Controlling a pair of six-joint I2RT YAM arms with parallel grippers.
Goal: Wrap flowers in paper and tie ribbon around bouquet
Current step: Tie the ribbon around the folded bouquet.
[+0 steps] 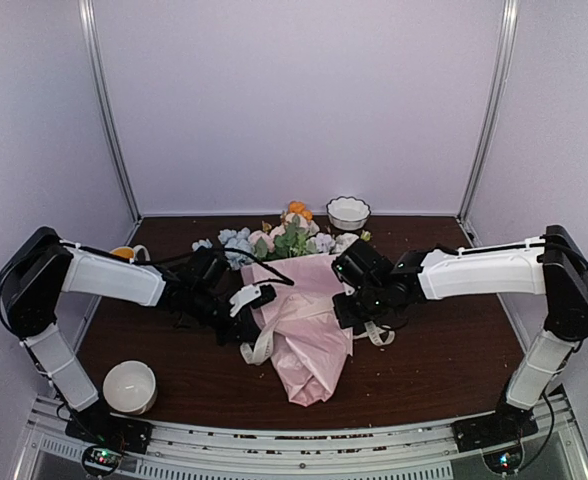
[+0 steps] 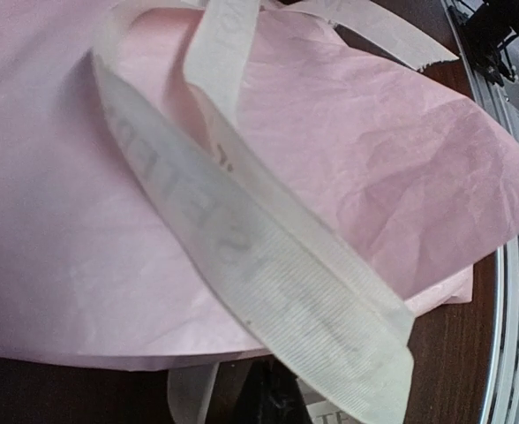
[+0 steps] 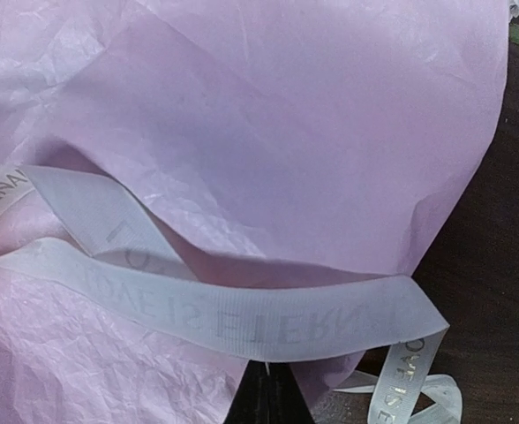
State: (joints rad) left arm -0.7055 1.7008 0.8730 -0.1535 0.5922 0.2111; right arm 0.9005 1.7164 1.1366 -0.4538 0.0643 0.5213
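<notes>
The bouquet lies mid-table: the pink-lilac paper [image 1: 309,355] forms a cone pointing toward me, and the flowers [image 1: 289,240] show white, blue and orange blooms at its far end. The cream ribbon [image 1: 259,345] crosses the cone's middle and hangs in loops on both sides. My left gripper [image 1: 249,300] sits at the cone's left edge. Its dark tips [image 2: 282,384] are shut where the ribbon [image 2: 277,283] runs over the paper [image 2: 56,221]. My right gripper [image 1: 357,305] is at the right edge, its tips [image 3: 273,375] shut on the lettered ribbon [image 3: 268,322] over the paper [image 3: 312,132].
A plain white bowl [image 1: 129,387] stands at the front left. A patterned bowl [image 1: 348,211] stands at the back, beside the blooms. A small orange object [image 1: 122,253] peeks from behind the left arm. A metal rail [image 1: 304,450] runs along the near edge.
</notes>
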